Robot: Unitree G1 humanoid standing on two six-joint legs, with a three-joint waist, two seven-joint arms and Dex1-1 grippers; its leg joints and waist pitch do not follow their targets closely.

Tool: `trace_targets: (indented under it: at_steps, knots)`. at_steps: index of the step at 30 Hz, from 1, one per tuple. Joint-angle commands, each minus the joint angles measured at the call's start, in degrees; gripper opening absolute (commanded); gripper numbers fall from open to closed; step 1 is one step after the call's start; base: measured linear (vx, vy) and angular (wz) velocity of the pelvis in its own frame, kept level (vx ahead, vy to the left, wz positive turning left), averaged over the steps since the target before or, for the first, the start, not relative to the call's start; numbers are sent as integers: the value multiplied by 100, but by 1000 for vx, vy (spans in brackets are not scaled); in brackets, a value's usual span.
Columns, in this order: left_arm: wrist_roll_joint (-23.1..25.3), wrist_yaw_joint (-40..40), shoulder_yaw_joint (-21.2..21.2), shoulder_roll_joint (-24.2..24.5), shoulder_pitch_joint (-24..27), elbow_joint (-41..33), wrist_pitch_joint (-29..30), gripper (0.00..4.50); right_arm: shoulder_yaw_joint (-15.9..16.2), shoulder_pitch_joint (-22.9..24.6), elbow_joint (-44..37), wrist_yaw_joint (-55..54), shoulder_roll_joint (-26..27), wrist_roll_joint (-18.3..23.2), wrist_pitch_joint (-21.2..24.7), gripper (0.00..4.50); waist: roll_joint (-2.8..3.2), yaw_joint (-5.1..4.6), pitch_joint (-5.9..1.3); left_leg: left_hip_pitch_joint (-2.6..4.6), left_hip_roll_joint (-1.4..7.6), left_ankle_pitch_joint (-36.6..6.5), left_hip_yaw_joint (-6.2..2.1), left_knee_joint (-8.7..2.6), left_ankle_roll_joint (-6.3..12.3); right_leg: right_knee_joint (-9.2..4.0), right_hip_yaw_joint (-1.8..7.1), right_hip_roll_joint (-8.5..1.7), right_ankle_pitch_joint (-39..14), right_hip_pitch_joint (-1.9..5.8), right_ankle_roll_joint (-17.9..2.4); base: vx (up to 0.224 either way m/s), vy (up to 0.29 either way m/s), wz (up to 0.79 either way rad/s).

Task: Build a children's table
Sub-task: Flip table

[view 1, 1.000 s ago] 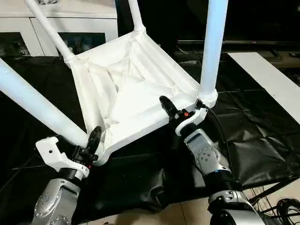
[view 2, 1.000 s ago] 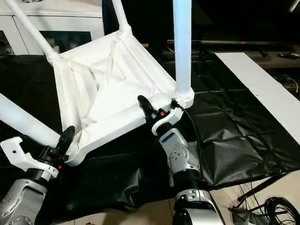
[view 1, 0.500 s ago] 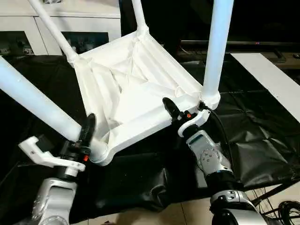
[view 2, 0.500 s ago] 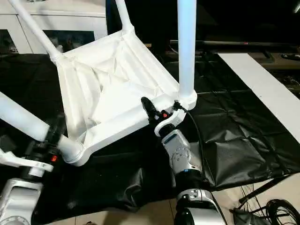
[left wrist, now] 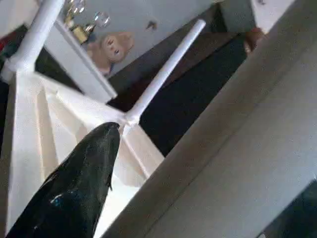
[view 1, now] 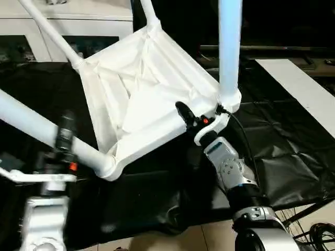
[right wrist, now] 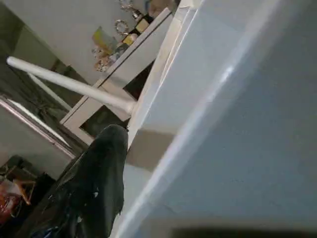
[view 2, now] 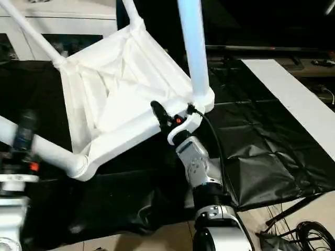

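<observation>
**Upturned children's table held at two near corners**

The children's table (view 1: 141, 94) lies tilted, underside up, over a black sheet (view 1: 282, 151), its legs pointing up and outward. The right end effector (view 1: 201, 117) pinches the tabletop's near rim beside the near-right leg (view 1: 229, 47). The left end effector (view 1: 65, 141) pinches the near-left leg (view 1: 31, 123) near its socket. A white cabinet (view 1: 68, 26) stands beyond.

Both silver forearms reach forward and up from the lower edge. The right gripper (view 1: 201, 121) is closed on the tabletop's (view 1: 152, 78) near rim beside a corner socket, one black finger lying over the rim. The left gripper (view 1: 65, 141) clamps a leg (view 1: 36, 125), its wrist turned outward.
</observation>
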Motion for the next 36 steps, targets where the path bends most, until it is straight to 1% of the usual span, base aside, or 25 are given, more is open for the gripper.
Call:
trace_targets:
  at_steps: [1,3,4,5,6,8,10,12,14,15,17,20,21,22,23,24,25,26,27,28,29,32,33,34,36]
  knots:
    - [-505,214,1220,114,81,-30,-744,403,-510,125,-179,-100,-888,-329,-270,262,23,-1,-310,21,201,-451,-25,-401,6,-363,314,-391,-237,250,-783,0,0,0]
    - [-271,42,1033,260,209,-48,-515,403,-534,122,-126,-135,-963,-341,-295,262,28,16,-298,51,206,-542,-8,-404,-16,-374,316,-378,-288,221,-775,0,0,0]
    - [-157,-6,956,299,246,-55,-451,403,-535,123,-118,-149,-979,-349,-301,262,57,23,-295,53,204,-580,-11,-408,-27,-375,317,-379,-342,218,-760,0,0,0]
    - [-50,-16,878,328,273,-46,-377,403,-522,126,-116,-157,-1000,-363,-299,262,52,31,-294,54,217,-649,-10,-417,-59,-387,318,-385,-429,223,-734,0,0,0]
    - [373,-6,671,418,299,-23,-295,403,-488,134,-129,-163,-1046,-400,-332,262,54,45,-290,74,218,-722,-5,-421,-77,-405,322,-378,-509,206,-688,0,0,0]
    - [654,39,564,466,282,21,-307,403,-513,121,-133,-180,-1078,-380,-331,262,60,57,-290,84,221,-773,-5,-426,-82,-412,327,-383,-583,202,-646,0,0,0]
    - [653,80,560,523,245,88,-354,403,-529,109,-152,-201,-1121,-357,-323,262,66,90,-288,74,217,-835,-9,-433,-131,-430,334,-398,-777,206,-593,0,0,0]
    - [569,104,613,566,207,139,-370,438,-534,99,-166,-214,-1184,-368,-327,262,70,95,-285,59,211,-881,-17,-443,-164,-435,337,-401,-878,208,-586,0,0,0]
    - [399,96,721,654,170,184,-375,438,-575,66,-178,-237,-1378,-377,-325,262,73,104,-290,62,200,-940,-19,-443,-196,-447,331,-395,-1002,205,-545,0,0,0]
    - [421,114,753,678,167,196,-399,448,-591,54,-179,-236,-1472,-388,-316,262,71,111,-293,73,205,-969,-21,-441,-200,-443,334,-383,-983,189,-538,0,0,0]
    - [556,193,827,664,142,219,-457,450,-605,56,-196,-221,-1608,-390,-304,262,63,122,-282,67,203,-1044,-15,-443,-206,-459,343,-388,-1094,185,-524,0,0,0]
    - [544,288,976,571,69,226,-515,450,-647,99,-223,-162,-1913,-413,-139,262,60,145,-267,95,203,-1176,-5,-442,-220,-490,351,-388,-1342,160,-489,0,0,0]
    - [536,299,992,565,58,231,-525,450,-634,109,-222,-130,-1971,-437,-130,262,60,214,-250,190,192,-1373,35,-410,-259,-534,366,-341,-1432,94,-488,-9,-1,19]
    - [521,311,1041,568,27,265,-564,450,-640,121,-214,-78,-2111,-467,-103,262,51,240,-255,196,182,-1376,38,-405,-250,-532,373,-335,-1377,106,-485,4,6,22]
    - [516,315,1057,577,18,284,-585,450,-644,124,-212,-69,-2157,-464,-88,262,25,257,-276,156,177,-1220,41,-400,-202,-499,386,-324,-1157,149,-474,4,6,22]
    - [510,321,1071,585,13,299,-600,450,-653,125,-208,-70,-2190,-451,-72,262,29,280,-292,144,181,-1119,36,-401,-176,-485,387,-326,-1056,163,-464,0,0,0]
    - [470,326,1077,600,2,312,-608,450,-665,111,-178,-79,-2245,-432,-79,261,18,269,-288,82,189,-1075,27,-418,-146,-459,389,-327,-930,176,-504,0,0,0]
    - [435,333,1090,614,-16,325,-617,450,-685,92,-142,-70,-2311,-408,-72,261,31,258,-295,50,195,-1094,7,-438,-160,-446,380,-343,-972,205,-505,0,0,0]
    - [415,337,1101,621,-30,333,-621,450,-692,80,-119,-66,-2362,-383,-65,261,28,238,-289,55,196,-1210,5,-445,-187,-466,375,-357,-1148,187,-479,0,0,0]
    - [411,349,1128,628,-62,355,-643,450,-672,82,-107,-22,-2445,-384,-47,261,28,219,-283,51,192,-1275,2,-448,-200,-472,376,-359,-1235,190,-472,0,0,0]
    - [413,351,1133,627,-68,359,-649,450,-667,83,-108,-15,-2458,-383,-41,261,12,202,-290,39,191,-1289,-5,-448,-207,-479,376,-368,-1314,206,-440,0,0,0]
    - [468,377,1238,655,-143,432,-739,450,-602,117,-127,142,-2626,-441,27,261,-15,151,-291,20,178,-1214,2,-431,-158,-491,385,-372,-1288,221,-415,0,0,0]
    - [535,365,1297,717,-177,454,-787,450,-562,128,-131,228,-2717,-503,35,261,-23,121,-296,8,175,-1084,7,-416,-101,-488,382,-368,-1213,228,-421,0,0,0]
    - [558,361,1352,785,-216,466,-821,450,-586,112,-117,232,-2764,-545,39,261,-28,119,-296,13,173,-1057,10,-411,-81,-492,381,-362,-1201,222,-420,0,0,0]
    - [648,354,1413,906,-258,483,-874,450,-631,83,-101,227,-2814,-578,49,261,-16,111,-295,23,177,-1006,10,-408,-49,-485,374,-351,-1144,212,-449,0,0,0]
